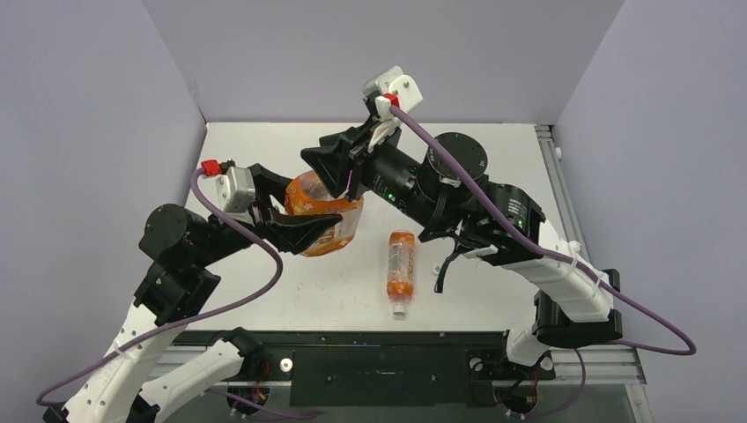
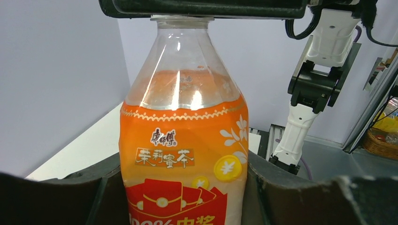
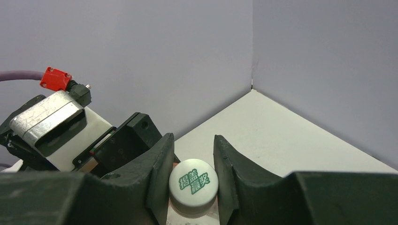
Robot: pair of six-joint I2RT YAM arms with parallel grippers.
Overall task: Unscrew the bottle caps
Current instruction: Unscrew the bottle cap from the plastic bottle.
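Note:
A wide orange bottle (image 1: 324, 214) is held off the table near the middle-left, with my left gripper (image 1: 304, 231) shut on its body (image 2: 183, 159). Its white cap with green characters (image 3: 193, 182) sits between the fingers of my right gripper (image 3: 192, 180), which is shut on it from the side; in the left wrist view the black jaws cover the cap at the neck (image 2: 180, 19). A slim orange bottle (image 1: 401, 267) lies on the table, its white cap (image 1: 399, 308) pointing to the near edge. The other bottles are out of view.
White table (image 1: 493, 167) boxed by grey walls at the left, back and right. A black rail (image 1: 379, 357) runs along the near edge by the arm bases. My left wrist camera (image 3: 47, 123) sits just left of the right fingers.

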